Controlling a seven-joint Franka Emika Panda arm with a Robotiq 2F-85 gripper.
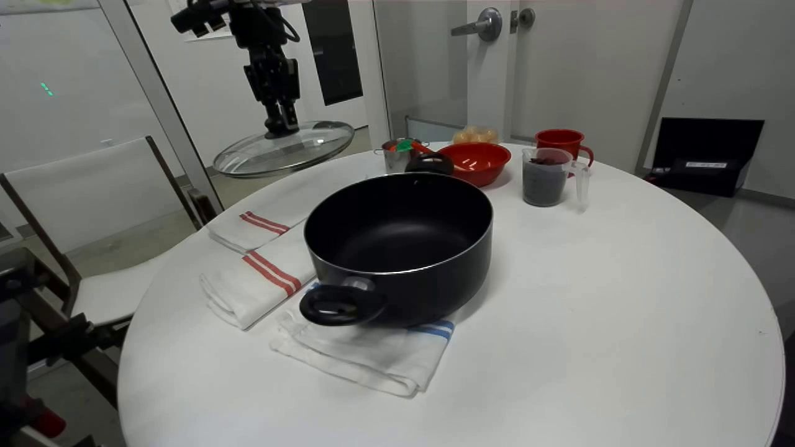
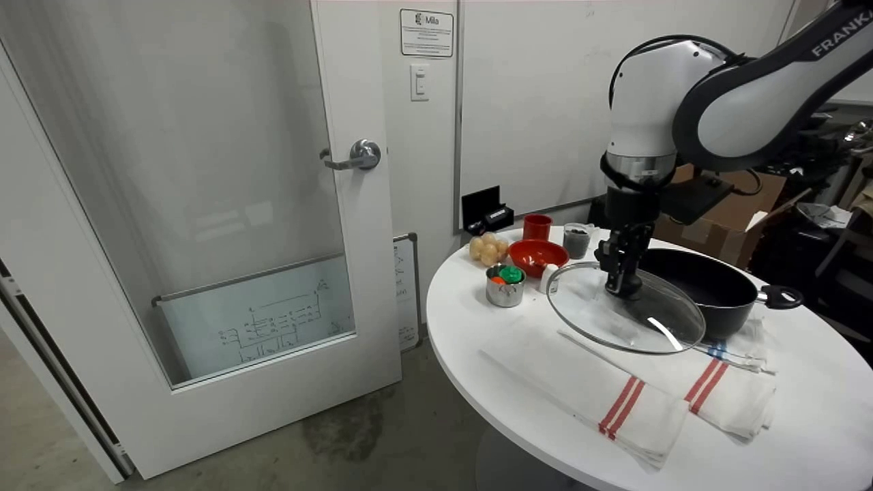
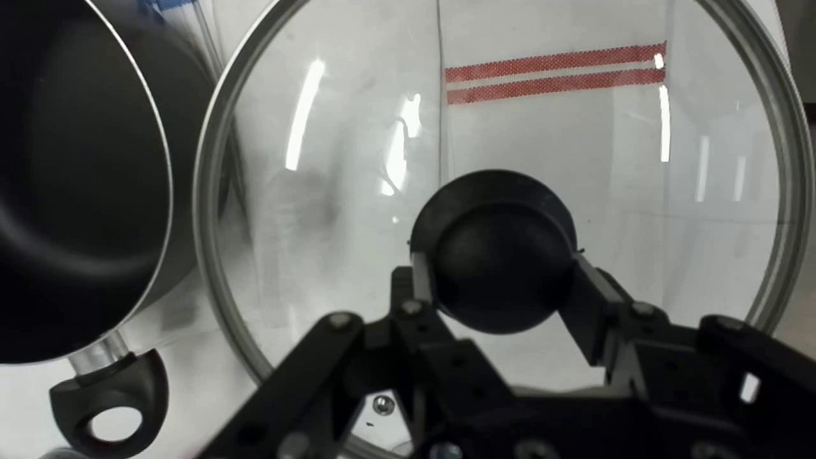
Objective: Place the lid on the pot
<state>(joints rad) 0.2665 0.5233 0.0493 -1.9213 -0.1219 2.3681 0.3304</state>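
Observation:
The lid (image 1: 310, 146) is clear glass with a metal rim and a black knob. It hangs in the air, slightly tilted, and shows also in an exterior view (image 2: 586, 310) and the wrist view (image 3: 357, 210). My gripper (image 1: 281, 126) is shut on the lid's knob, one finger on each side of it in the wrist view (image 3: 496, 268). The large black pot (image 1: 428, 285) stands uncovered on the table, beside the lid. It is partly hidden behind the lid and gripper in an exterior view (image 2: 733, 317) and lies at the left edge of the wrist view (image 3: 76, 159).
Folded white towels with red stripes (image 1: 270, 273) lie under the lid and beside the pot; a blue-striped towel (image 1: 385, 360) lies under the pot. A small metal pot (image 2: 505, 294), red bowl (image 2: 539, 258), eggs (image 2: 488, 249), red mug (image 1: 559, 139) and measuring cup (image 1: 543, 183) stand beyond.

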